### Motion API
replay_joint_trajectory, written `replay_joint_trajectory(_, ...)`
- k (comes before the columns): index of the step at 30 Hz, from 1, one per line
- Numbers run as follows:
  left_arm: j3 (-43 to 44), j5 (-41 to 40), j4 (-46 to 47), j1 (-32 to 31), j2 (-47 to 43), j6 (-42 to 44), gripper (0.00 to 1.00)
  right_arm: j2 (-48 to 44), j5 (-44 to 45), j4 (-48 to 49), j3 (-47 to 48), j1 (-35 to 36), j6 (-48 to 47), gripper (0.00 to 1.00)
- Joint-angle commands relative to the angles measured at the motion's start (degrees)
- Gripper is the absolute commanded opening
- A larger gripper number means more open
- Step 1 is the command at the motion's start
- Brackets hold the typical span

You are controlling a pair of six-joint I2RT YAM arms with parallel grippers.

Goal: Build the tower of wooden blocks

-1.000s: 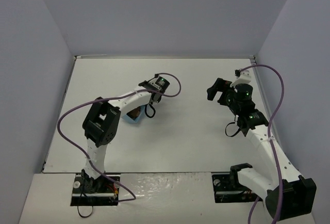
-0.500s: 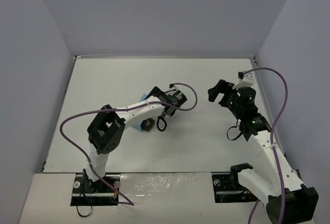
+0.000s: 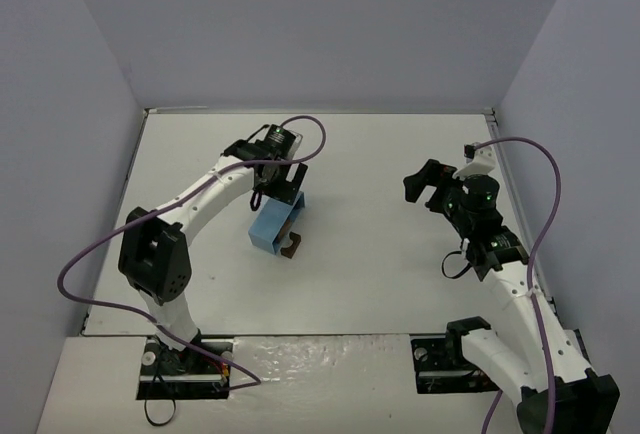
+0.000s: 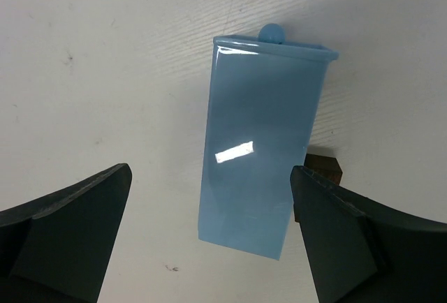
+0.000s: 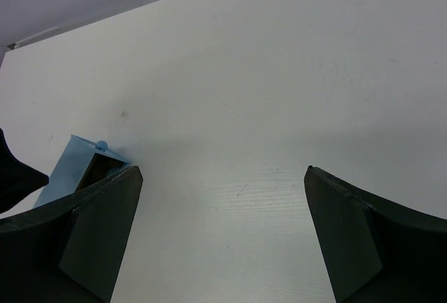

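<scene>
Top view: a second ago the left gripper (image 3: 287, 192) was clamped low over the light blue box (image 3: 272, 224). Now its jaws are spread wide and the arm still hangs over the box, so the box is let go and lies flat on the table (image 3: 380, 264). One dark brown block (image 3: 290, 246) sits at the box's near right corner, touching or just beside it — can't tell which. The right gripper (image 3: 424, 182) hangs well apart on the right, spread wide with nothing in it, same as before. No tower anywhere. My read: building hasn't begun, the box has only just been put down, and the wood blocks have to come out first.

Left wrist view: the left gripper (image 4: 208, 172) is released, and both fingers (image 4: 70, 226) are clear of the box (image 4: 262, 149), which lies lengthwise below and between them. Its closed glossy side faces up, with a small knob (image 4: 271, 33) at the far end, so the contents are hidden here. The block (image 4: 321, 167) peeks out from behind the box's right long edge.

Right wrist view: the right gripper (image 5: 220, 170) is released and empty, with bare table (image 5: 279, 107) between its fingers. The box (image 5: 63, 167) is at the left edge with its open mouth toward this camera and the knob (image 5: 102, 145) on top. Inside is dark with a brownish shape — probably more blocks, too dim to count.
</scene>
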Motion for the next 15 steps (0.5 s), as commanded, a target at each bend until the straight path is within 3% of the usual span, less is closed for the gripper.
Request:
replay_joint_trajectory(1, -1.9, 11.5, 4.3, 0.3, -1.2, 3.6, 0.97, -1.4, 0.0, 3.0, 0.1, 0.1, 0.9, 1.0)
replay_joint_trajectory(9, -3.1, 13.4, 6.3, 0.2, 1.8, 4.3, 0.97, -1.1, 0.0, 2.7, 0.5, 0.2, 0.8, 1.0)
replay_joint_trajectory(15, -4.4, 8.8, 7.6, 0.7, 3.5, 3.7, 0.97, -1.1, 0.2, 2.6, 0.7, 0.1, 1.0, 1.0)
